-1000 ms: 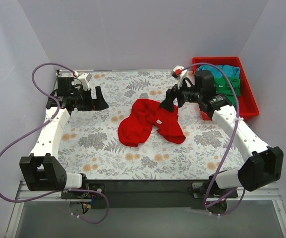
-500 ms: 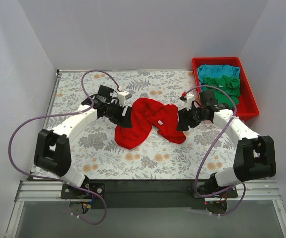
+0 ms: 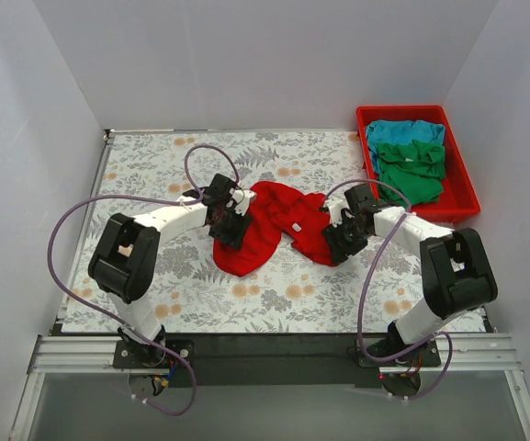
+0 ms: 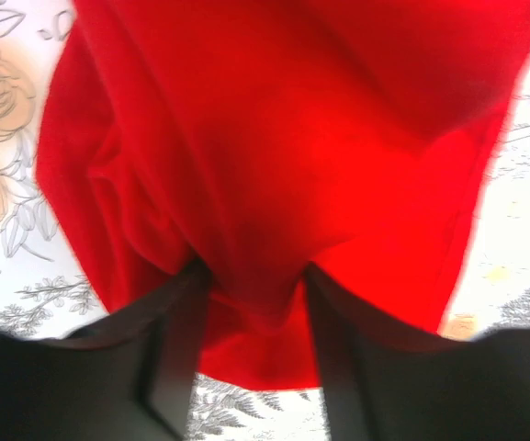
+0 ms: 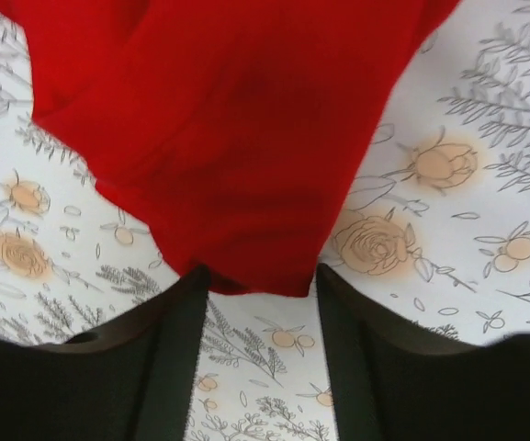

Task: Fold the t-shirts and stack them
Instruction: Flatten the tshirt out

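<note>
The red t-shirt (image 3: 278,225) is crumpled in the middle of the floral table (image 3: 154,175), and the green t-shirt (image 3: 413,176) and turquoise t-shirt (image 3: 400,133) are piled in the red tray (image 3: 464,200) at the far right. The left gripper (image 4: 252,276) is on the shirt's left side, jaws apart with a fold of red cloth bunched in the gap. The right gripper (image 5: 257,280) is at the right edge, jaws wide, with the hem just reaching the mouth.

Loose t-shirt (image 3: 274,228) is laid mid-surface (image 3: 154,165), between the two tools. Left tool (image 3: 231,231) is set on its left edge, with cloth lying between the spread fingers. Right tool (image 3: 339,243) is set at its right edge, with the cloth tip just ahead of the finger gap. Tray (image 3: 402,109) is placed at the far right corner. Rear t-shirt (image 3: 402,133) and front t-shirt (image 3: 416,175) are held in it, touching.
</note>
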{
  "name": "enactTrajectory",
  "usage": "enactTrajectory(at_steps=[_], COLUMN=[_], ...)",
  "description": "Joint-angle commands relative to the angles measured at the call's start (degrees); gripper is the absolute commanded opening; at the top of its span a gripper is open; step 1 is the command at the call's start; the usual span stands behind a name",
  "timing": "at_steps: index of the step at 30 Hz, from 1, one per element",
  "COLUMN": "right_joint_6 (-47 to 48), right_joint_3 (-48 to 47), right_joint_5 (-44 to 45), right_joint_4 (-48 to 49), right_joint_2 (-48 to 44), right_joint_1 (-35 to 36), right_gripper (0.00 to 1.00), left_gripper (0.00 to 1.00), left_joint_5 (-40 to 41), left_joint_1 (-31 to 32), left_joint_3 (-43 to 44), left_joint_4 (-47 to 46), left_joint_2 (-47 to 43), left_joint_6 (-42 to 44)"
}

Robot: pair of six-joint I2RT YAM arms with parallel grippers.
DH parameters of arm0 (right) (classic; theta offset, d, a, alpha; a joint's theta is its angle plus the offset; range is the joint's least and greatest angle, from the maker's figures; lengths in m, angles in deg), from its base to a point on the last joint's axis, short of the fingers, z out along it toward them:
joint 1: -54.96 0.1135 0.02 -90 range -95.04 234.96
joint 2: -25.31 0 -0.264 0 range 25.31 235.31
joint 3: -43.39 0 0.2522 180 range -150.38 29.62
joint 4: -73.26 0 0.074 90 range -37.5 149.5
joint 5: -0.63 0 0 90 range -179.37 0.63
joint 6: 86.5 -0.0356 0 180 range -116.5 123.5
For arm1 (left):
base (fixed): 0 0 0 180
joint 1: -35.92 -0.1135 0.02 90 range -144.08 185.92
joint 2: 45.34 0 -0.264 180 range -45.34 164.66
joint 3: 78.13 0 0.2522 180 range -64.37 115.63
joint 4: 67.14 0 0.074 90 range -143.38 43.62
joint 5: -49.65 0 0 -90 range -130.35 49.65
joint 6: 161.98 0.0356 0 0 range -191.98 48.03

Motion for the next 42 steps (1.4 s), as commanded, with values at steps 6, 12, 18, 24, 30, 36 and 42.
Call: enactTrajectory(at_steps=[6,12,18,24,30,36,42], right_joint_6=[1.52,6.79,13.21,21.64,24.99,29.56,26.76], right_joint_3=[-7.06,-14.61,-30.34,-45.26,-57.85,-56.64,-71.19], right_joint_5=[5.95,8.59,12.63,19.04,12.84,11.32,18.24], right_joint_4=[0.41,-1.53,-5.13,-1.1,0.94,1.19,6.55], right_joint_2=[1.0,-6.74,-12.54,-16.68,-8.52,4.22,26.44], right_joint_1=[-0.1,-3.61,-6.34,-6.61,-3.99,11.02,21.14], right_gripper=[0.02,0.01,0.01,0.01,0.01,0.01,0.01], left_gripper=[0.0,0.0,0.0,0.0,0.0,0.0,0.0], left_joint_5=[6.82,4.37,-10.03,-15.51,-12.71,7.94,16.75], left_joint_1=[-2.4,-11.63,-12.96,-13.13,-13.57,-13.66,-15.32], left_joint_3=[2.67,9.35,15.24,19.2,19.21,12.27,7.17], left_joint_4=[1.26,6.36,16.63,26.57,30.71,30.09,30.27], left_joint_2=[-4.39,-10.63,-18.8,-32.69,-41.31,-41.67,-40.0], left_joint_6=[-0.08,2.55,12.73,15.74,17.94,14.26,7.93])
